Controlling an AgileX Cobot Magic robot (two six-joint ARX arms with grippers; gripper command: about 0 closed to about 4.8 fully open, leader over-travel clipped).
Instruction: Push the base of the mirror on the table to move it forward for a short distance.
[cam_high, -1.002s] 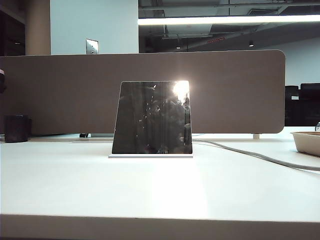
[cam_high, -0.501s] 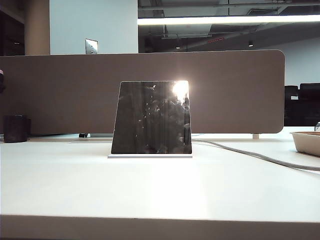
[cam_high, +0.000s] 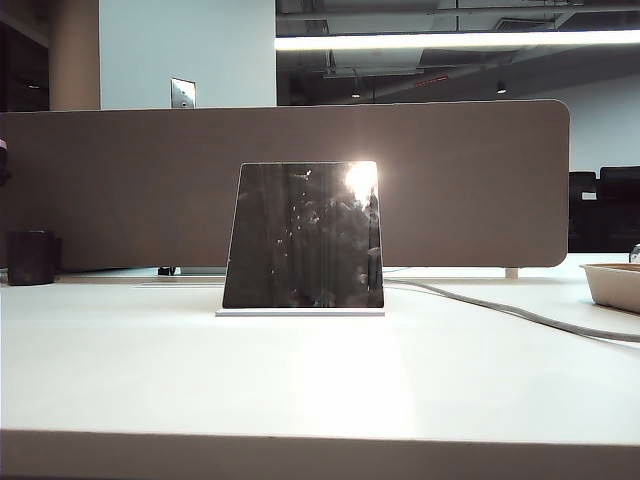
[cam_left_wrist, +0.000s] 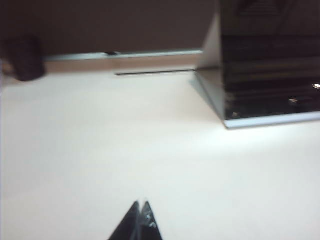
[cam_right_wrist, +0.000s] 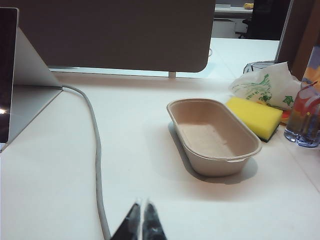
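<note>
The dark glossy trapezoid mirror (cam_high: 303, 236) stands upright on its thin flat white base (cam_high: 300, 312), long edge crosswise on the smooth white table (cam_high: 300, 380). The left gripper (cam_left_wrist: 141, 206), tips pressed together, hovers well short of it. The right gripper (cam_right_wrist: 141, 204), likewise closed, hangs beside a grey cable (cam_right_wrist: 97, 165) and a beige pulp tray (cam_right_wrist: 214, 135).

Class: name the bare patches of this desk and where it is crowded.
Bare: table before the mirror; left gripper and right gripper, both shut, hover over bare table. Crowded: bowl, sponge, bag.
</note>
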